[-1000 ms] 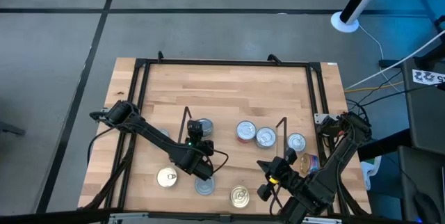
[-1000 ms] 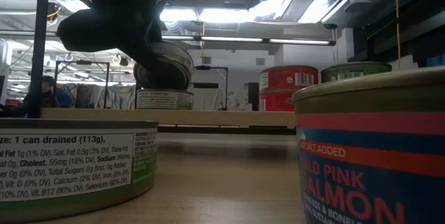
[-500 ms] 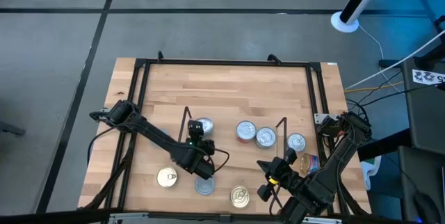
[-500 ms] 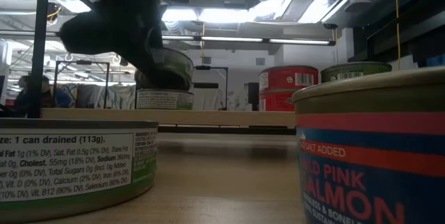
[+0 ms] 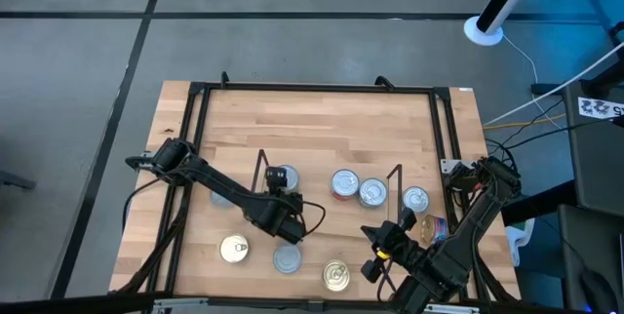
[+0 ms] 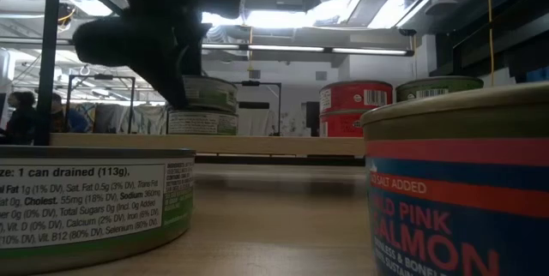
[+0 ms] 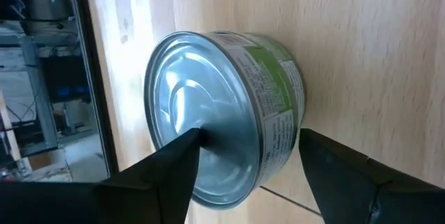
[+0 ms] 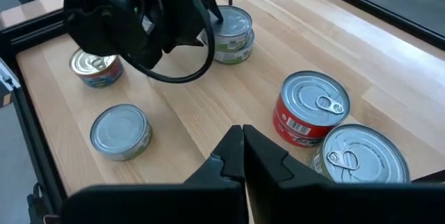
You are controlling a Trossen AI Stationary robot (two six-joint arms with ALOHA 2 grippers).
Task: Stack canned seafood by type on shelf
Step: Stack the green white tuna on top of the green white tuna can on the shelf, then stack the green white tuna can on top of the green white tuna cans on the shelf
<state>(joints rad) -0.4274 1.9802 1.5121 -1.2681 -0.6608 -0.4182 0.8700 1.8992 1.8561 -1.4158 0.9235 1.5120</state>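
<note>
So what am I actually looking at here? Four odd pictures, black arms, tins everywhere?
It is one moment seen by four cameras: one overhead, one at table height, one on each arm's wrist. Two dark robot arms work at a wooden table. On it sits a low wooden shelf and small tins of seafood. The left gripper is at the shelf with its fingers spread on either side of a green-labelled tin, which sits on top of another tin. The right gripper waits near the front edge, shut and empty. Loose tins lie in front of the shelf.
</note>
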